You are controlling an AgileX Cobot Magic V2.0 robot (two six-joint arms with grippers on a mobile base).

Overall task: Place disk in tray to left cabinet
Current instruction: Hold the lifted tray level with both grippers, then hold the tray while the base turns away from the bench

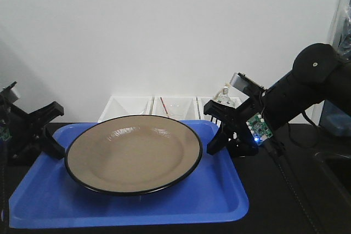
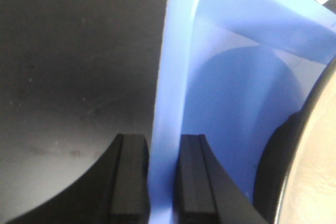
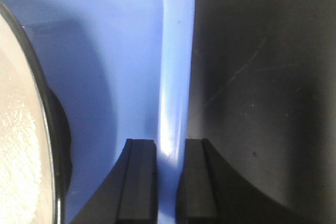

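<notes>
The tan disk (image 1: 134, 152) with a black rim lies in the blue tray (image 1: 164, 215) held above the black table. My left gripper (image 1: 55, 131) is at the tray's left edge. In the left wrist view my left gripper (image 2: 164, 182) is shut on the tray's rim (image 2: 176, 77), with the disk's edge (image 2: 320, 171) at the right. My right gripper (image 1: 213, 130) is at the tray's right edge. In the right wrist view my right gripper (image 3: 170, 182) is shut on the tray's rim (image 3: 176, 51), with the disk (image 3: 16, 145) at the left. The left cabinet is out of view.
Small white bins (image 1: 127, 108) stand in a row behind the tray against the white wall, one with a small bottle (image 1: 222, 96). The black table top (image 1: 290, 195) stretches to the right of the tray, with cables and a dark object at the far right.
</notes>
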